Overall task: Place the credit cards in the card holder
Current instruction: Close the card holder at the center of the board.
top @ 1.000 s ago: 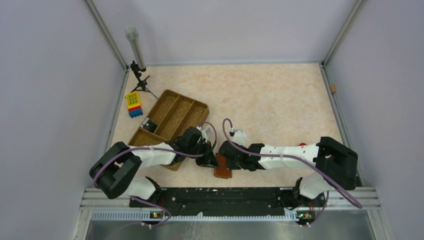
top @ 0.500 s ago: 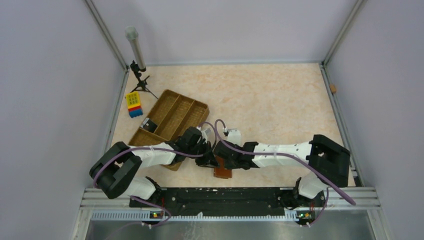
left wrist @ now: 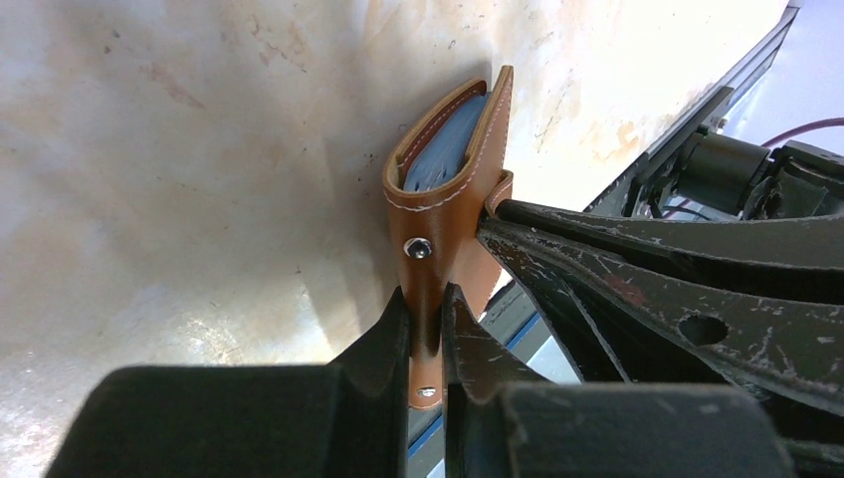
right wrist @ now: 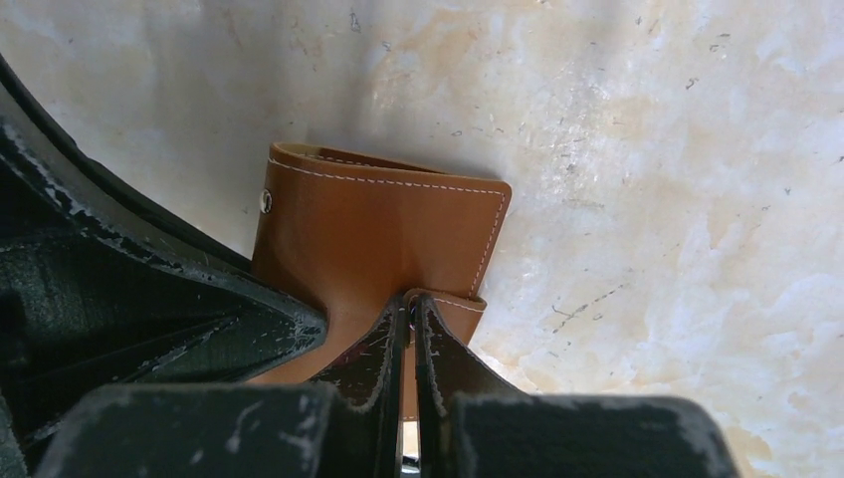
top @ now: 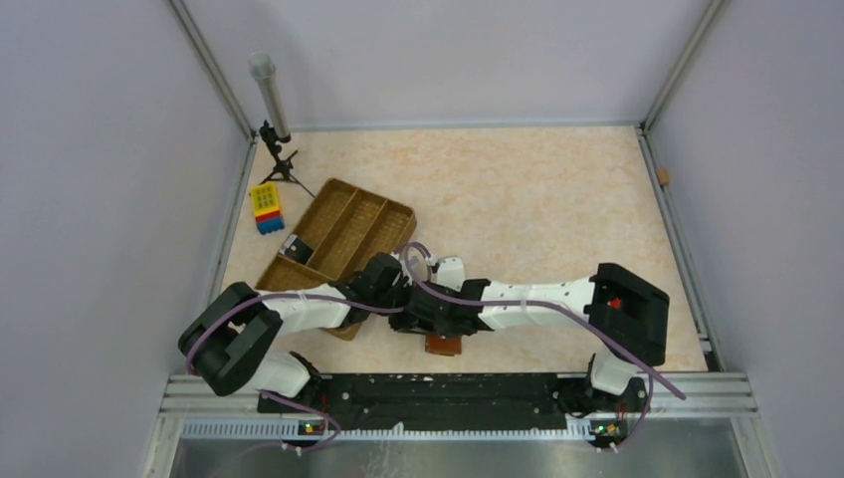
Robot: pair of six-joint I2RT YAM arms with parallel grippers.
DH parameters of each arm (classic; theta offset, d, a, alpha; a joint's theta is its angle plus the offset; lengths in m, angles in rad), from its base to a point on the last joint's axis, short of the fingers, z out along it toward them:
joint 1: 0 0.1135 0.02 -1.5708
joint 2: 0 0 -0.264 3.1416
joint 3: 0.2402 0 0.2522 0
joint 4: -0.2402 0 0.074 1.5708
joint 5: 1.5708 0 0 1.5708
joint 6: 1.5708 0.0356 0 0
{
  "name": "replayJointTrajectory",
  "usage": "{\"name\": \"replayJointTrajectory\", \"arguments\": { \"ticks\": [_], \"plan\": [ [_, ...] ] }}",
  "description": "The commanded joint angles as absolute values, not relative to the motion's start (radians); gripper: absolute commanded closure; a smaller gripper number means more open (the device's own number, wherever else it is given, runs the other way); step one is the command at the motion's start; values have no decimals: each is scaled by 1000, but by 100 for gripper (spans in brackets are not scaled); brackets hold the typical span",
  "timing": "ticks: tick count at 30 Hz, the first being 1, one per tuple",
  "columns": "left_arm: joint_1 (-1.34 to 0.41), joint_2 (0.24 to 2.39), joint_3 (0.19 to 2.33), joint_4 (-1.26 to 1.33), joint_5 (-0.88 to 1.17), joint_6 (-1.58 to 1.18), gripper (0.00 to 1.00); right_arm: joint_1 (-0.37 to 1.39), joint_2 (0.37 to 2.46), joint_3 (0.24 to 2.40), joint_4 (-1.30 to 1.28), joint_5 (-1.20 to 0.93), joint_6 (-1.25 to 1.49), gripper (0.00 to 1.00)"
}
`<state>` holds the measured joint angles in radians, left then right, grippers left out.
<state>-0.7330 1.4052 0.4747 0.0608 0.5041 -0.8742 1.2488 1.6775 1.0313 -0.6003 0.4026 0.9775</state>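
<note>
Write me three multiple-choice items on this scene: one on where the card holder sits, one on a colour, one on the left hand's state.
1. On the table, the card holder sits at: A) the far edge; B) the right edge; C) the near edge.
2. The credit cards seen inside it are: A) bluish-grey; B) red; C) green.
3. The left hand is: A) wide open; B) shut on the card holder; C) out of view.

Answers:
1. C, the top view shows it just ahead of the arms' mounting rail.
2. A, the left wrist view shows bluish edges between the brown walls.
3. B, its fingers pinch the holder's riveted spine.
</note>
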Motion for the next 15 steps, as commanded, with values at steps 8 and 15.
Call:
{"name": "replayJointTrajectory", "arguments": {
  "ticks": [8, 15],
  "plan": [
    [-750, 1394, 377, 243, 389, -1034, 100, 1309, 1865, 1095, -473, 278, 1045, 100],
    [-750, 1348, 264, 416, 349, -1115, 100, 1339, 1913, 1089, -417, 250, 1058, 100]
  ]
}}
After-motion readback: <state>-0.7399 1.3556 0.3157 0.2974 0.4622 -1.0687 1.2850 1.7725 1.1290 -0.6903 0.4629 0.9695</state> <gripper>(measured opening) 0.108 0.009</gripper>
